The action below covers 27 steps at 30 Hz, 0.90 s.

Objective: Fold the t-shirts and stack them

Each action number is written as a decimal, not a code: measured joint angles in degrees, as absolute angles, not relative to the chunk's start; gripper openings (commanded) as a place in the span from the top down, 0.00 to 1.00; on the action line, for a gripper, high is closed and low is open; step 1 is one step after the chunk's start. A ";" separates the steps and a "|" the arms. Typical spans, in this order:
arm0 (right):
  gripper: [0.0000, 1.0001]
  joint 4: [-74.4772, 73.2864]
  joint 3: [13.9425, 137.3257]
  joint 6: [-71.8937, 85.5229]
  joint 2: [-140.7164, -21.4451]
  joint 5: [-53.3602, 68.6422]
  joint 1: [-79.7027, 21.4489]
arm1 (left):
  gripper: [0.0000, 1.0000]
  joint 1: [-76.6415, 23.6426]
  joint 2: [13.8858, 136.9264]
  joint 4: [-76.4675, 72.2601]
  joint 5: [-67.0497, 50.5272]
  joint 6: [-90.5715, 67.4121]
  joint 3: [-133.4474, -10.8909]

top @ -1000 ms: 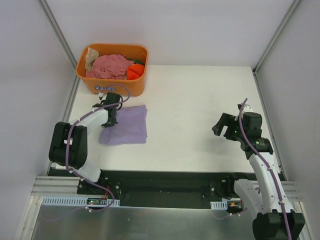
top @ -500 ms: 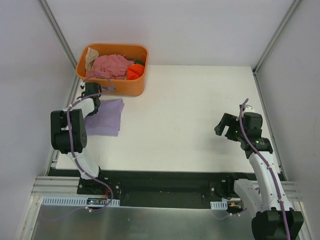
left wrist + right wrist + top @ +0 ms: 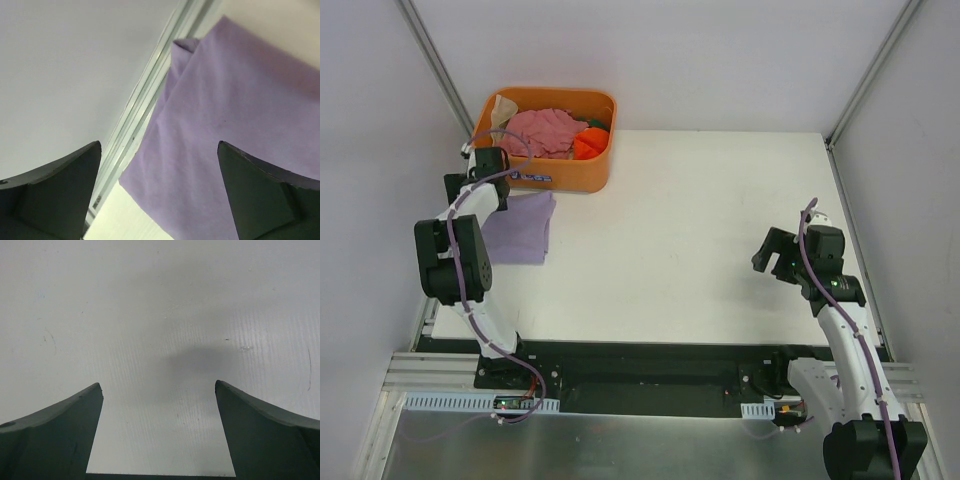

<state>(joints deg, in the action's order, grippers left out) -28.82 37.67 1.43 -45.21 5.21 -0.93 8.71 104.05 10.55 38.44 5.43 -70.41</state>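
The folded lavender t-shirt (image 3: 520, 228) lies flat at the table's left edge, just in front of the orange tub. My left gripper (image 3: 478, 176) hovers over its far left corner, beside the tub. In the left wrist view the lavender t-shirt (image 3: 225, 120) lies below my left gripper (image 3: 159, 146), which is open and holds nothing. More t-shirts sit crumpled in the tub: a dusty pink one (image 3: 545, 130), an orange one (image 3: 585, 147) and a beige one (image 3: 502, 108). My right gripper (image 3: 773, 256) hangs open over bare table at the right, seen as the right gripper (image 3: 157, 385) in its wrist view.
The orange plastic tub (image 3: 560, 175) stands at the table's far left corner. A metal frame rail (image 3: 150, 95) runs along the table's left edge, right next to the lavender shirt. The white table (image 3: 700, 230) stretches between the two arms.
My left gripper carried the lavender shirt leftwards to the table's left edge, then opened and let go of it. The right arm has barely moved.
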 measured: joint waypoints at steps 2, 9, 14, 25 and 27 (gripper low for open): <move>0.04 -29.12 37.67 1.45 -45.19 4.47 -0.93 | 0.01 8.71 102.39 11.49 38.00 3.42 -71.72; 0.04 -29.85 37.67 2.70 -42.89 0.38 -0.58 | 0.01 8.69 75.96 12.99 17.63 -12.01 -65.06; 0.04 -29.80 37.67 3.73 -40.82 -0.45 -0.56 | 0.01 7.05 54.28 4.27 -3.88 -25.76 -49.10; 0.04 -27.31 34.00 4.78 -31.77 -2.55 -0.54 | 0.01 -19.09 49.82 2.98 -10.13 -38.37 -25.63; 0.04 -27.00 32.91 4.97 -29.85 -2.94 -0.54 | 0.01 -19.53 49.45 2.83 -9.89 -39.24 -24.82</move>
